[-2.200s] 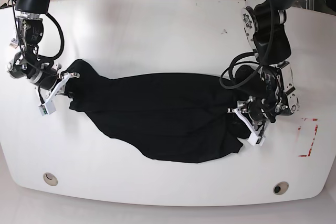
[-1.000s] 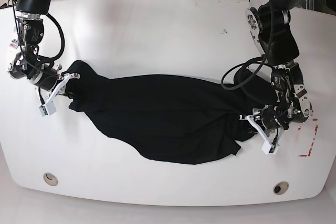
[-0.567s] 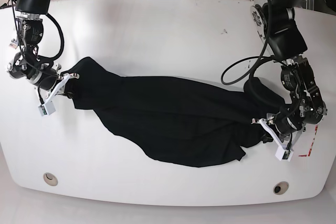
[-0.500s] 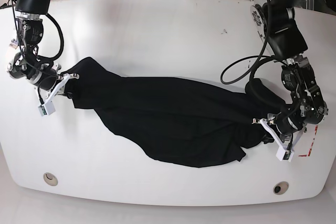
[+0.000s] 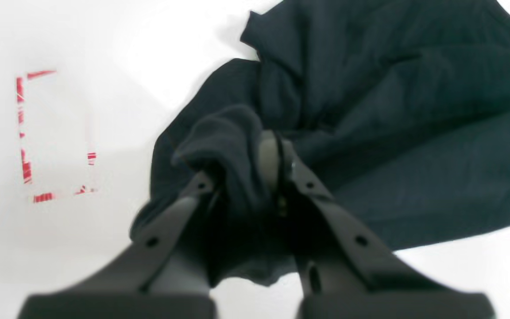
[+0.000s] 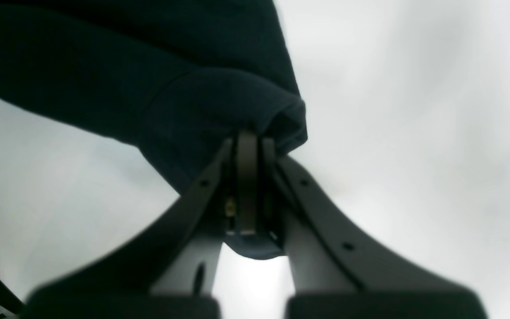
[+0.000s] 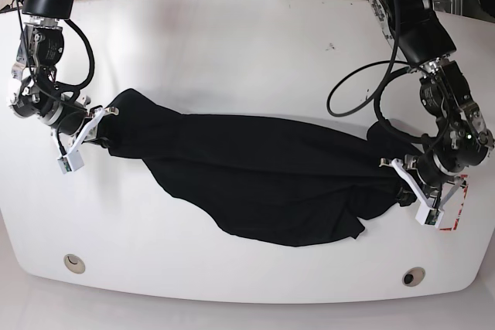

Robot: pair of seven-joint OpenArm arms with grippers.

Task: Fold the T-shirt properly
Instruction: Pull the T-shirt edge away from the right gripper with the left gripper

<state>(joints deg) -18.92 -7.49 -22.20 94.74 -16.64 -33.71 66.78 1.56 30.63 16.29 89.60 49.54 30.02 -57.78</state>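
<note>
The black T-shirt [image 7: 255,171] lies stretched in a crumpled band across the white table [image 7: 232,44]. On the right of the base view my left gripper [image 7: 408,183] is shut on the shirt's right end. The left wrist view shows its fingers [image 5: 277,164] pinching a bunched fold of the T-shirt [image 5: 392,110]. At the table's left side my right gripper [image 7: 94,124] is shut on the shirt's other end. In the right wrist view a rolled edge of the T-shirt [image 6: 193,102] sits clamped between the closed jaws of the right gripper [image 6: 247,146].
A red tape rectangle [image 7: 458,208] marks the table right of the left gripper, also seen as the red tape rectangle [image 5: 51,137] in the left wrist view. Two round holes [image 7: 74,263] [image 7: 413,277] sit near the front edge. Cables lie beyond the far edge.
My left gripper has pulled the shirt's end further right toward the red tape, drawing the cloth longer and flatter. The right gripper has stayed in place on its end.
</note>
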